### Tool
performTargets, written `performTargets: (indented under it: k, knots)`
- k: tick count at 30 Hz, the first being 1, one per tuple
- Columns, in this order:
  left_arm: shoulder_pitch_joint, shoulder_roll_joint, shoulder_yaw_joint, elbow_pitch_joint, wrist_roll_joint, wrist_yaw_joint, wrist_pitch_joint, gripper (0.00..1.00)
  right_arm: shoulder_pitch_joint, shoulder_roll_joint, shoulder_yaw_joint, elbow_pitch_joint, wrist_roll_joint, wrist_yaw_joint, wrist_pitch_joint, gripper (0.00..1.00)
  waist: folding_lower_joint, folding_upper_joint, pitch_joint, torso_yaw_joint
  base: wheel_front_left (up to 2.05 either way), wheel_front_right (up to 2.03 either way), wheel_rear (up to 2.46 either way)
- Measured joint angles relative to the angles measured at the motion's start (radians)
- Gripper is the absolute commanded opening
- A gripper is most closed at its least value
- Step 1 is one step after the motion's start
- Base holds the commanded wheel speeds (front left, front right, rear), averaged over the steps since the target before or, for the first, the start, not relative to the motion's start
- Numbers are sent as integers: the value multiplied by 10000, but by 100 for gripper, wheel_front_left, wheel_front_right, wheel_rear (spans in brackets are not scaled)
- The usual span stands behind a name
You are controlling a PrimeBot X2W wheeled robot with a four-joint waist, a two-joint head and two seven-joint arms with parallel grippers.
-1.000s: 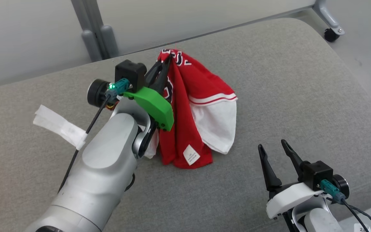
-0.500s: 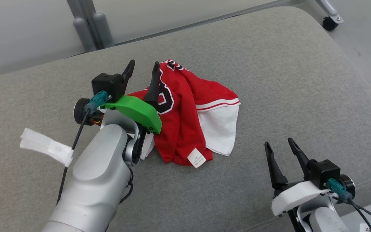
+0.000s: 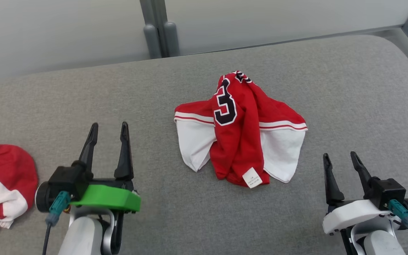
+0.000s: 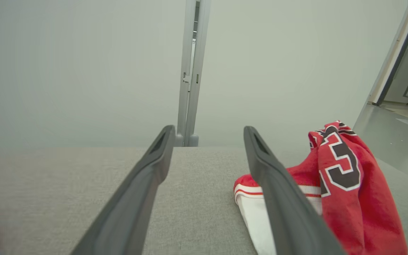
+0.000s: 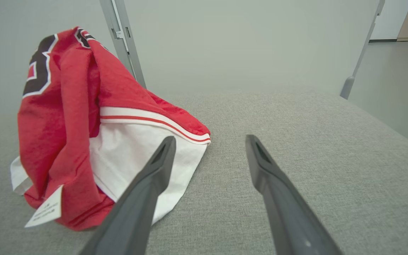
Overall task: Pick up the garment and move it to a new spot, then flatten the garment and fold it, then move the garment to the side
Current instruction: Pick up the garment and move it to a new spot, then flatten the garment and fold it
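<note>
- Holding my left gripper (image 3: 109, 124) wide open with nothing between its fingers, I am hovering it over the grey fabric-covered desk (image 3: 349, 88) at the lower left.
- My right gripper (image 3: 339, 154) is standing just as open and empty at the lower right.
- Between the two, further up the desk and apart from both, the garment (image 3: 239, 141) is lying in a crumpled heap.
- Its red cloth is bunching along the middle, white panels are spreading to either side, and a white label (image 3: 252, 177) is showing at the near edge.
- A second red-and-white garment (image 3: 2, 177) is lying at the desk's far left, well apart from the first.
- A grey post (image 3: 158, 28) is standing behind the desk.
</note>
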Motion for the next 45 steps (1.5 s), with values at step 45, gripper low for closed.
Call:
performTargets:
  k: [45]
  knots:
    - [2084, -92, 351, 90, 435, -780, 0, 100, 769, 2, -192, -90, 46, 0, 0, 100, 0, 0, -850, 1225, 0, 0, 0]
